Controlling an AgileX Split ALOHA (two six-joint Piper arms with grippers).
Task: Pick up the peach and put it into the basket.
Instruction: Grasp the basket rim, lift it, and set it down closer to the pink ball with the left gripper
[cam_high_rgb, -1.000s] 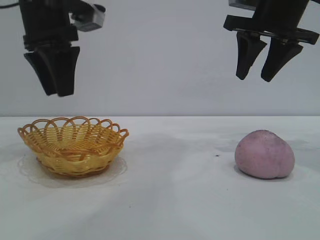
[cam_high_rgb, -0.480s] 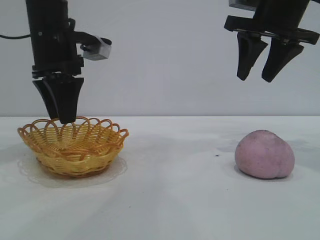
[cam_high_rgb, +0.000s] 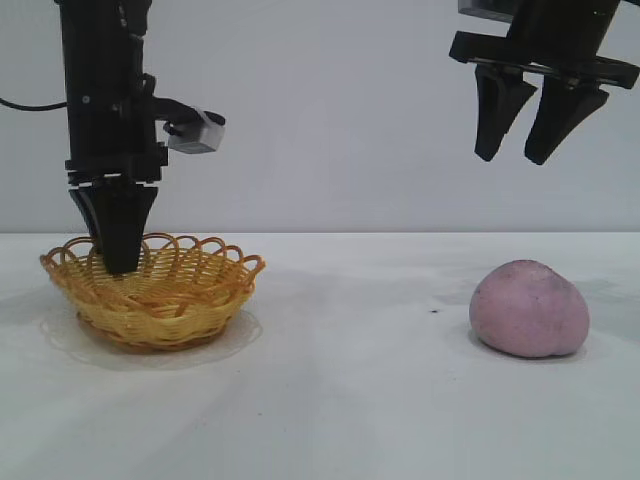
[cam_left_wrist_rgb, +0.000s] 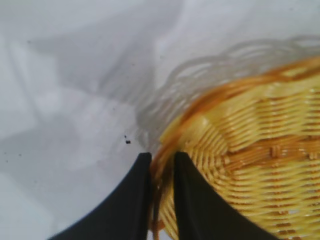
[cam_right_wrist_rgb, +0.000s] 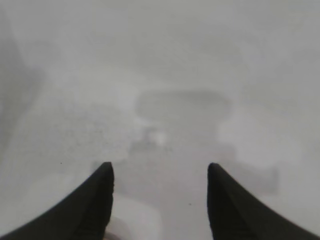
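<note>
2 tools are seen: the left tool (cam_high_rgb: 118, 262) pinches the basket (cam_high_rgb: 160, 305) rim; the right tool (cam_high_rgb: 528, 150), spread, hangs above the peach (cam_high_rgb: 529, 309).

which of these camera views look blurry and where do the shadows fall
Exterior view: sharp, with soft shadows under the basket and peach. Left wrist view: the basket rim blurs at the far edge and casts a pale scalloped shadow on the table. Right wrist view: hazy throughout, with a faint grey shadow patch on the table.
</note>
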